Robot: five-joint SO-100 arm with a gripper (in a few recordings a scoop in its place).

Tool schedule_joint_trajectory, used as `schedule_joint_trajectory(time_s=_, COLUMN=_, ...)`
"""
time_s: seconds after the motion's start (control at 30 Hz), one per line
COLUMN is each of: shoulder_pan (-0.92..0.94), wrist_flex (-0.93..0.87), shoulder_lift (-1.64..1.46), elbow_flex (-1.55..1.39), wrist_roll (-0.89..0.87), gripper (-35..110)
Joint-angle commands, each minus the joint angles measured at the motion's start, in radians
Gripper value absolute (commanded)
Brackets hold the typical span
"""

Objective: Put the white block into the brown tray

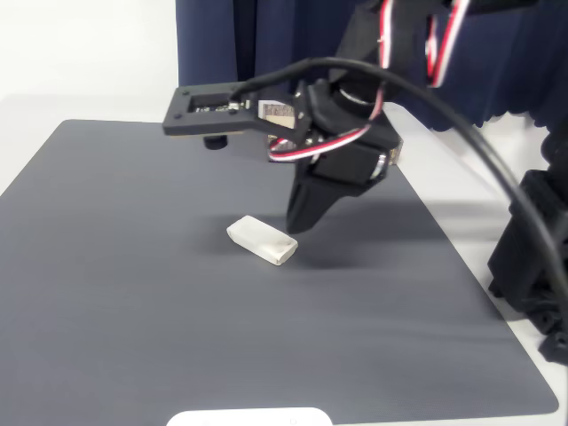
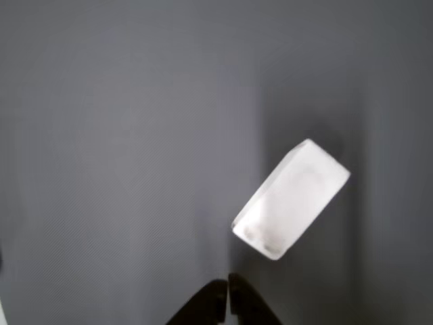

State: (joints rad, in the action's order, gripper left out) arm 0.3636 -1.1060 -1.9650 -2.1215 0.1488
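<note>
The white block [image 1: 262,240] lies flat on the dark grey mat [image 1: 133,293], angled, near the mat's middle. In the wrist view the white block [image 2: 291,200] sits tilted, up and to the right of the fingertips. My black gripper [image 1: 295,224] hangs just right of the block's far end, its tips a little above the mat and apart from the block. In the wrist view my gripper [image 2: 227,292] shows both tips pressed together with nothing between them. The brown tray is out of view.
A flat white rounded shape [image 1: 250,417] lies at the mat's front edge. A black arm base [image 1: 537,266] stands off the mat at the right. A dark blue curtain [image 1: 240,44] hangs behind. White table surface surrounds the mat.
</note>
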Motion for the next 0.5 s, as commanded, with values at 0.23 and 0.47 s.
schedule_joint_trajectory(time_s=0.23, shoulder_pan=0.123, wrist_flex=-0.035, shoulder_lift=0.092, elbow_flex=0.123, wrist_roll=0.123, gripper=0)
schedule_joint_trajectory(time_s=0.47, shoulder_pan=0.175, wrist_flex=-0.037, shoulder_lift=0.164, elbow_flex=0.172, wrist_roll=0.153, gripper=0)
